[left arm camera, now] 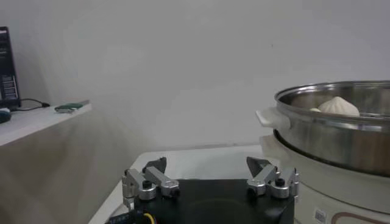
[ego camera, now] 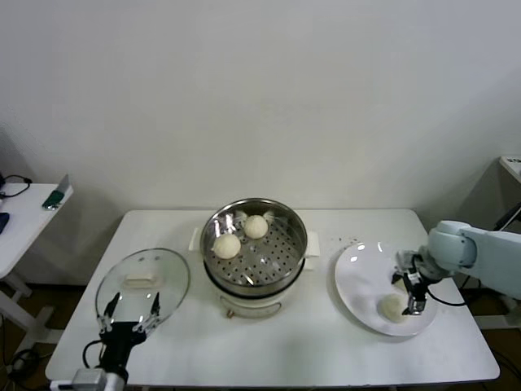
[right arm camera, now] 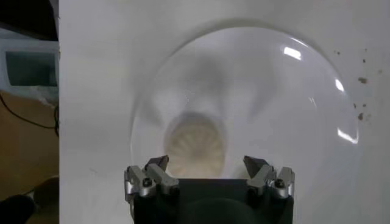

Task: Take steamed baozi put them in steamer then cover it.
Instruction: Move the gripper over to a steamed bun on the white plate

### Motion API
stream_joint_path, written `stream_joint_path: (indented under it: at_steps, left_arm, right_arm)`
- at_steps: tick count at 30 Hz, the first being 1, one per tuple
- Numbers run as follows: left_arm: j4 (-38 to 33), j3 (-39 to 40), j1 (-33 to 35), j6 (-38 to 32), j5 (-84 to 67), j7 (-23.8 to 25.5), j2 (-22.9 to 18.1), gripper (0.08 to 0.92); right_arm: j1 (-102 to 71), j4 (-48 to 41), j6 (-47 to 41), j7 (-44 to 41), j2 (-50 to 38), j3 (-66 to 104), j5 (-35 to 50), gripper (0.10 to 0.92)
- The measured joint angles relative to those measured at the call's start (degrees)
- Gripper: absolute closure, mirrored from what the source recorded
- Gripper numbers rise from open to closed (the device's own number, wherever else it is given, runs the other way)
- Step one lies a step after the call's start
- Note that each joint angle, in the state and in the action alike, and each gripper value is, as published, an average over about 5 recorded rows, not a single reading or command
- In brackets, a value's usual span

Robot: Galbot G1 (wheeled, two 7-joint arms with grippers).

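The steamer [ego camera: 254, 277] stands mid-table, uncovered, with two baozi on its tray, one on the left [ego camera: 227, 245] and one behind it [ego camera: 256, 226]. A third baozi [ego camera: 393, 307] lies on the white plate [ego camera: 362, 273] at the right. My right gripper [ego camera: 412, 297] is open just beside this baozi. In the right wrist view the baozi [right arm camera: 196, 146] lies straight ahead of the open right gripper [right arm camera: 206, 163], over the plate [right arm camera: 286, 103]. The cover [ego camera: 142, 281] lies flat on the table at the left. My left gripper [ego camera: 130, 314] is open and empty at its near edge.
The left wrist view shows the open left gripper [left arm camera: 207, 165], with the steamer's rim [left arm camera: 329, 97] and a baozi [left arm camera: 336, 106] to one side. A side table [ego camera: 32, 212] with a green object stands far left. Crumbs [ego camera: 346, 241] lie near the plate.
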Motion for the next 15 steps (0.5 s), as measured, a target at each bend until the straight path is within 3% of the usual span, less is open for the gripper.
stream_joint_path:
  at_steps: [15]
  left_arm:
    - [-0.48,-0.15,0.36,0.07,-0.13,0.00,0.23,0.177]
  right_arm:
    - [-4.68,-1.10,-0.88,0.71,0.52,3.31,-0.74,0.224]
